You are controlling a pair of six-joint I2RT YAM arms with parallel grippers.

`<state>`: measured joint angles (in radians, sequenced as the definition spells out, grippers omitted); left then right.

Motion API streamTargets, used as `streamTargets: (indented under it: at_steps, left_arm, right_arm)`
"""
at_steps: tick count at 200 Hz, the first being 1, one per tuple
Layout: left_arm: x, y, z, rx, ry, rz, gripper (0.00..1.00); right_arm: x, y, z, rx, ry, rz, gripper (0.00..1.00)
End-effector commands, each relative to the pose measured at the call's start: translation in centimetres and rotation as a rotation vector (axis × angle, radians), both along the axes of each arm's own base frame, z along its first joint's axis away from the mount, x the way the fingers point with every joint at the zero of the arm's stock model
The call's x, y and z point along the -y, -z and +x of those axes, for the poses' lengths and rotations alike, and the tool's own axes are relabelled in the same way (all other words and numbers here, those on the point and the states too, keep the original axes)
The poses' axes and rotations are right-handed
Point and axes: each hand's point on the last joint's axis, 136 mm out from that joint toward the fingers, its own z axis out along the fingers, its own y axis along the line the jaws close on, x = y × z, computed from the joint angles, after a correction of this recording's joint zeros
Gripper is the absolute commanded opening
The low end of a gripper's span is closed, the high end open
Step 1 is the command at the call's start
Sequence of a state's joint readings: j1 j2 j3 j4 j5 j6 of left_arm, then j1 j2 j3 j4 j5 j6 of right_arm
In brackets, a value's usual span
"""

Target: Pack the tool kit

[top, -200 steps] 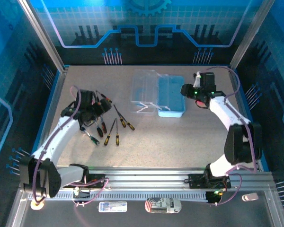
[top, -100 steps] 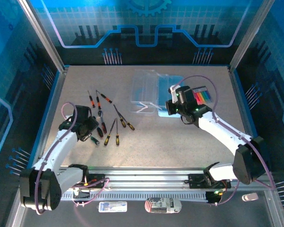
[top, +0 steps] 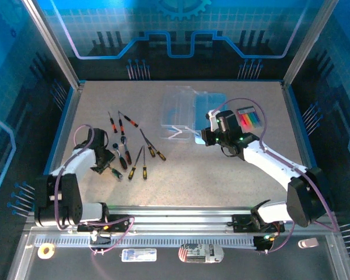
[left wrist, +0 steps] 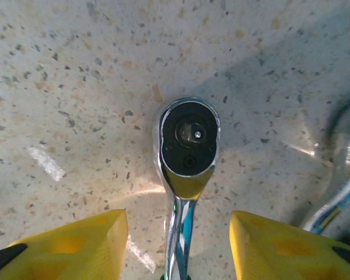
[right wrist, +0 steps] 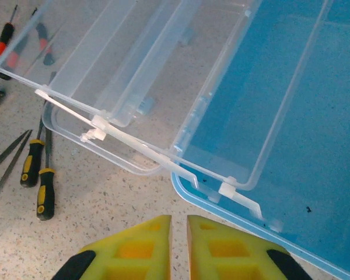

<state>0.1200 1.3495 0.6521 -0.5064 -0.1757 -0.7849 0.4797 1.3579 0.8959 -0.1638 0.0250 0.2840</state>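
A chrome ratchet wrench (left wrist: 188,143) lies flat on the speckled table, its round head pointing away from my left gripper (left wrist: 178,217). That gripper straddles the ratchet's shiny handle with yellow fingers (left wrist: 76,245) standing apart on either side, not touching it. From above, the left gripper (top: 103,158) sits low at the left of the table. The tool case lies open at the back: a clear lid (top: 178,109) beside a blue base (top: 213,114). My right gripper (top: 205,137) hovers at the case's front edge (right wrist: 221,186), slightly open with nothing between its fingers (right wrist: 146,245).
Several screwdrivers with yellow-black handles (top: 143,164) and red handles (top: 121,123) lie scattered left of the case. A rack of coloured bits (top: 249,118) sits right of the blue base. Another shiny tool (left wrist: 338,192) lies just right of the ratchet.
My left gripper moved toward the near left, away from the screwdrivers onto the ratchet, its jaws narrowing. The right arm swung from the back right to the case's front edge and narrowed its jaws.
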Motion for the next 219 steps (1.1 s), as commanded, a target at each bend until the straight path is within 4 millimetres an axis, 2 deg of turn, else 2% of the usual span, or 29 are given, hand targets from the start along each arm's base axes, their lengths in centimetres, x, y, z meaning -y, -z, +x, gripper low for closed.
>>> streamTargets:
  at_steps: [1, 37, 39, 44, 101, 152, 184, 219]
  left_arm:
    - [0.4, 0.2, 1.5, 0.017, 0.018, -0.036, 0.50]
    - [0.4, 0.9, 1.8, -0.004, 0.000, -0.046, 0.43]
    - [0.3, 1.0, 1.8, -0.005, 0.000, -0.045, 0.43]
    - [0.3, 1.0, 1.9, -0.005, 0.000, -0.043, 0.40]
    - [0.5, 1.3, 2.0, 0.005, 0.033, -0.044, 0.24]
    - [0.7, -0.3, 2.1, 0.070, 0.075, -0.036, 0.14]
    - [0.7, -2.2, 2.1, 0.121, 0.104, -0.012, 0.13]
    - [0.7, -3.9, 2.1, 0.164, 0.119, 0.000, 0.10]
  right_arm:
    - [-0.8, 0.0, -0.2, 0.002, -0.015, 0.027, 0.16]
    - [-0.8, 0.1, -0.2, 0.001, -0.016, 0.028, 0.17]
    - [-0.6, 0.9, -0.5, -0.016, -0.016, 0.020, 0.17]
    - [-0.6, 1.1, -0.6, -0.021, -0.016, 0.017, 0.17]
    - [-0.5, 0.9, -0.8, -0.017, -0.018, 0.019, 0.18]
    - [-0.7, 0.7, -0.9, -0.005, -0.029, 0.035, 0.22]
    - [-1.0, 0.8, -1.0, 0.000, -0.043, 0.049, 0.32]
    - [-1.0, 0.7, -1.1, 0.029, -0.052, 0.080, 0.57]
